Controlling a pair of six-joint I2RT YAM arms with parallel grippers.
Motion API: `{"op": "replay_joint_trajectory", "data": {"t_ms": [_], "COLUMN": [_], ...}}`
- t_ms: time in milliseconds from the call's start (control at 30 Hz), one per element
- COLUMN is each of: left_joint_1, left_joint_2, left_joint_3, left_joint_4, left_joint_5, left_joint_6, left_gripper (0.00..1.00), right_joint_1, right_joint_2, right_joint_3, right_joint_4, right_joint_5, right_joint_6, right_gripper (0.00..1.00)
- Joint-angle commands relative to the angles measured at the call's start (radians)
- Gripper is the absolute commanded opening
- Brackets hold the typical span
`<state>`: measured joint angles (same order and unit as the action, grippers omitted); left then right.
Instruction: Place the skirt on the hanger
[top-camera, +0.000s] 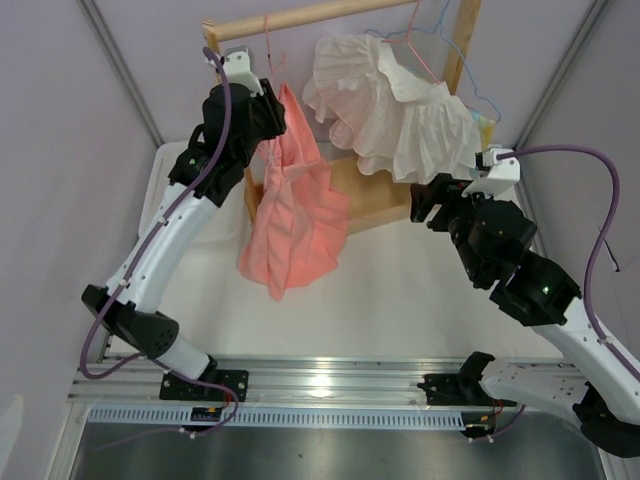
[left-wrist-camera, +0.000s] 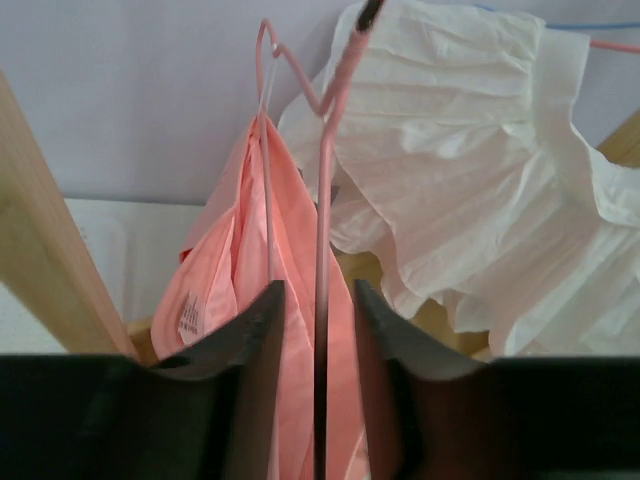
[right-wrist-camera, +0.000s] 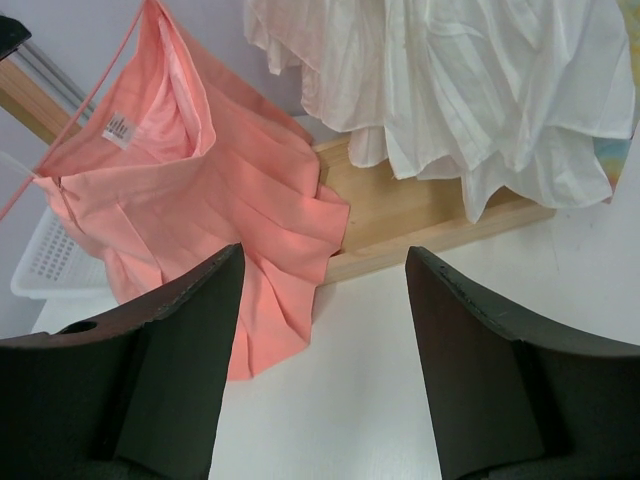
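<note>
The salmon-pink skirt (top-camera: 295, 215) hangs from the pale-pink wire hanger (top-camera: 267, 50), whose hook is over the wooden rod. In the left wrist view the hanger's wire (left-wrist-camera: 325, 200) runs down between my left gripper's (left-wrist-camera: 318, 290) jaws. They stand apart, with a gap on each side of the wire and the skirt (left-wrist-camera: 230, 260) just behind. In the top view the left gripper (top-camera: 272, 135) is at the skirt's upper edge. My right gripper (top-camera: 422, 205) is open and holds nothing, high to the right of the skirt (right-wrist-camera: 200, 190); its fingertips (right-wrist-camera: 325, 255) are over the bare table.
A white ruffled garment (top-camera: 400, 110) hangs on another pink hanger (top-camera: 420, 50) at the right of the wooden rack (top-camera: 380, 205). Beside it hangs a light-blue wire hanger (top-camera: 480, 95). A white basket (right-wrist-camera: 50, 260) sits behind the skirt at the left.
</note>
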<state>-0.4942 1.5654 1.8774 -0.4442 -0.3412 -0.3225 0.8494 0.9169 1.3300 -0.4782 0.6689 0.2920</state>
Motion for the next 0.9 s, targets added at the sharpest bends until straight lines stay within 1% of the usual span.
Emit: {"op": "replay_joint_trajectory", "data": {"t_ms": [0, 133, 167, 233, 267, 300, 333, 367, 400, 433, 467, 500, 533, 567, 633, 667, 700, 733, 800, 867], "left_joint_1": [0.000, -0.001, -0.001, -0.001, 0.000, -0.001, -0.001, 0.000, 0.000, -0.001, 0.000, 0.000, 0.000, 0.000, 0.000, 0.000, 0.000, 0.000, 0.000, 0.000], "left_joint_2": [-0.100, -0.171, -0.179, -0.191, -0.197, -0.208, -0.246, -0.269, -0.324, -0.324, -0.384, -0.415, -0.447, -0.517, -0.585, -0.649, -0.680, -0.709, -0.781, -0.814], "left_joint_3": [-0.043, -0.051, -0.046, 0.006, 0.012, 0.011, -0.007, -0.023, -0.056, -0.093, -0.107, -0.144, -0.197, -0.230, -0.357, -0.389, -0.420, -0.496, -0.559, -0.609], "left_joint_4": [0.032, 0.039, 0.024, -0.025, -0.049, -0.080, -0.091, -0.096, -0.100, -0.106, -0.114, -0.122, -0.129, -0.125, -0.128, -0.128, -0.129, -0.131, -0.136, -0.134], "left_joint_5": [0.100, 0.169, 0.185, 0.227, 0.238, 0.246, 0.246, 0.240, 0.232, 0.232, 0.203, 0.182, 0.163, 0.147, 0.125, 0.102, 0.096, 0.088, 0.084, 0.108], "left_joint_6": [0.045, 0.082, 0.092, 0.111, 0.120, 0.125, 0.128, 0.126, 0.128, 0.128, 0.137, 0.138, 0.140, 0.148, 0.155, 0.149, 0.148, 0.146, 0.126, 0.114], "left_gripper": [0.45, 0.54, 0.63, 0.72, 0.83, 0.90, 0.93, 0.99, 0.99, 0.99, 0.99, 0.99, 0.99, 0.99, 0.99, 0.99, 0.99, 0.99, 0.99, 0.99], "right_joint_1": [-0.003, -0.004, -0.006, -0.009, -0.015, -0.016, -0.021, -0.032, -0.039, -0.039, -0.042, -0.046, -0.047, -0.049, -0.053, -0.053, -0.055, -0.056, -0.065, -0.069], "right_joint_2": [-0.010, 0.007, 0.019, 0.036, 0.046, 0.071, 0.086, 0.100, 0.127, 0.140, 0.151, 0.163, 0.184, 0.194, 0.214, 0.217, 0.217, 0.215, 0.212, 0.209], "right_joint_3": [-0.008, -0.009, -0.009, -0.002, 0.008, 0.015, 0.021, 0.029, 0.037, 0.038, 0.041, 0.038, 0.037, 0.035, 0.029, 0.023, 0.015, 0.003, -0.009, -0.025], "right_joint_4": [0.038, 0.044, 0.047, 0.041, 0.029, 0.018, 0.004, -0.023, -0.036, -0.046, -0.066, -0.074, -0.085, -0.095, -0.114, -0.117, -0.115, -0.109, -0.102, -0.085], "right_joint_5": [-0.008, -0.011, -0.015, -0.019, -0.022, -0.026, -0.026, -0.032, -0.052, -0.060, -0.066, -0.074, -0.081, -0.086, -0.083, -0.072, -0.074, -0.075, -0.092, -0.097], "right_joint_6": [0.010, 0.001, -0.001, 0.001, 0.007, 0.009, 0.015, 0.025, 0.036, 0.036, 0.053, 0.061, 0.071, 0.081, 0.107, 0.113, 0.119, 0.124, 0.133, 0.142], "right_gripper": [0.71, 0.73, 0.73, 0.75, 0.76, 0.77, 0.79, 0.81, 0.85, 0.89, 0.92, 0.99, 0.99, 0.99, 0.99, 0.99, 0.99, 0.99, 0.99, 1.00]}}
